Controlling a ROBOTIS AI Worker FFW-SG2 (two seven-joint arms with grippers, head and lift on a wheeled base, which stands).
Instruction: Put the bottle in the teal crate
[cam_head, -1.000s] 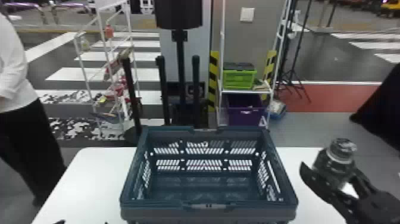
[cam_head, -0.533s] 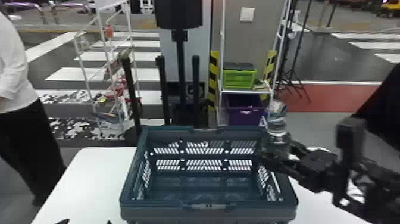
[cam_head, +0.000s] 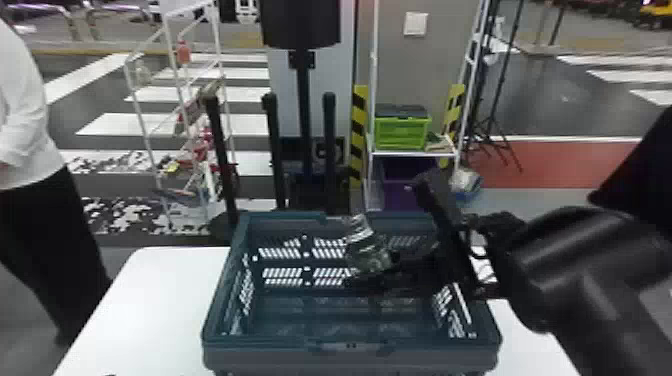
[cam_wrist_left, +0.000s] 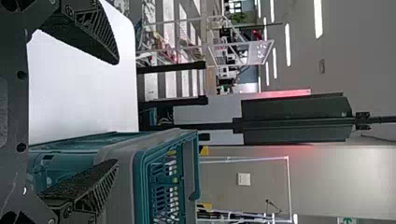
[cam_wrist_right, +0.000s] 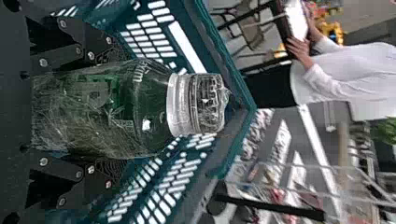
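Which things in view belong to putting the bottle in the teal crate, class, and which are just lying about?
Part of the job:
- bottle
- teal crate
- right end effector, holding the bottle
- white table, under the crate

Just about:
- green box
- purple bin
- wall switch

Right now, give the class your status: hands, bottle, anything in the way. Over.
Right hand gripping bottle, tilted, within the teal crate's outline. Left hand open, holding nothing. No lid in the way.
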